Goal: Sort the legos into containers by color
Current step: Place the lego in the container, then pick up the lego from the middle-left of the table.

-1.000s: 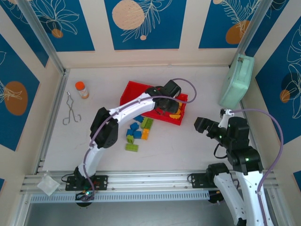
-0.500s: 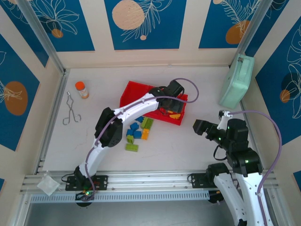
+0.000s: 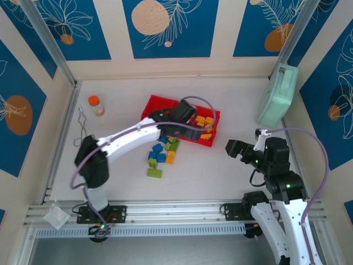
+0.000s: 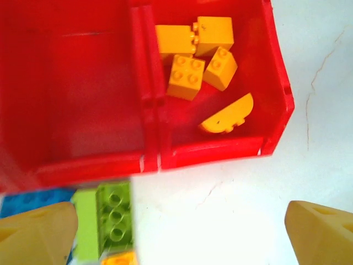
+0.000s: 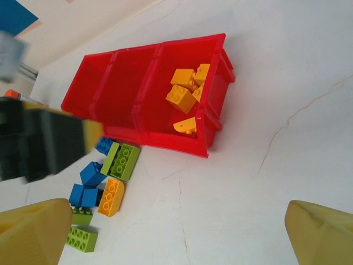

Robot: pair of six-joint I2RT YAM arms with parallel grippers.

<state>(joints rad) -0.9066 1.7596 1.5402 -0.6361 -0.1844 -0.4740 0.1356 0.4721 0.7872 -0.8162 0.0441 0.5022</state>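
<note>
My left gripper (image 4: pixel 179 232) hangs released, fingers spread wide and holding nothing, above the near wall of the 1 red tray (image 5: pixel 165 142) with 3 compartments. 5 orange legos (image 4: pixel 185 77) lie in its right-end compartment. On the table (image 5: pixel 265 99) just beside the tray I count 1 loose orange lego (image 5: pixel 110 197), 4 lime legos (image 5: pixel 129 160) and at least 3 blue legos (image 5: pixel 91 174). My right gripper (image 5: pixel 176 232) is also spread wide and empty, well apart from the tray.

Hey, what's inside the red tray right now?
Five yellow-orange legos lie in the red tray's right-end compartment. The other two compartments look bare, though their near walls hide a strip of floor.
</note>
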